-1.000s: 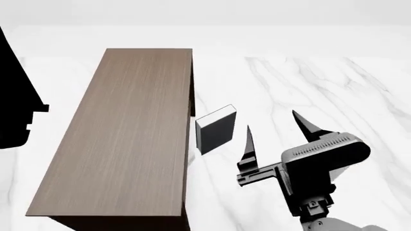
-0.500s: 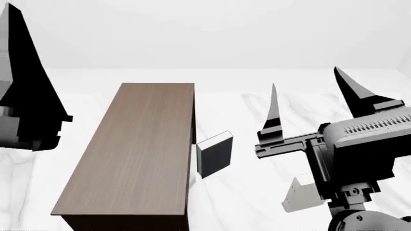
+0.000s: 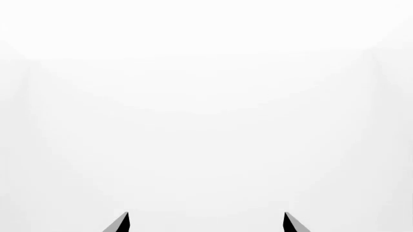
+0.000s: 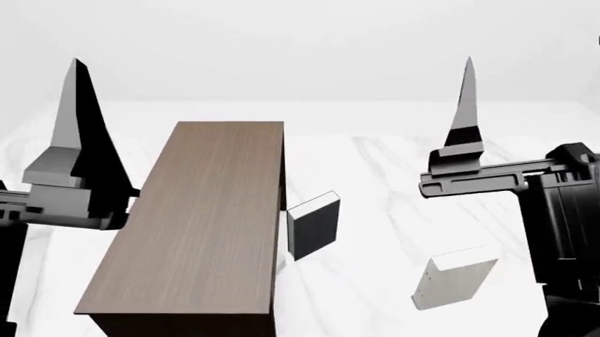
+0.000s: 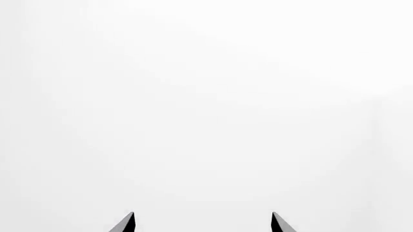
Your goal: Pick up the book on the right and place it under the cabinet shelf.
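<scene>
The book on the right (image 4: pixel 454 276) stands free on the marble bench (image 4: pixel 394 168), well apart from the cabinet shelf (image 4: pixel 201 217), with a darker book (image 4: pixel 314 223) just beside that shelf. Both the right hand (image 5: pixel 201 223) and the left hand (image 3: pixel 205 223) are raised, spread apart and grasping nothing. I judge the pick-up is in hand: the right hand must descend over that book and close across its thickness.

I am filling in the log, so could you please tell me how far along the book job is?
Nothing looks placed: the right book lies on the marble, apart from the cabinet shelf. Nothing is in hand: left tool and right tool are open, raised. Left: grasp, carry, tuck under.
</scene>
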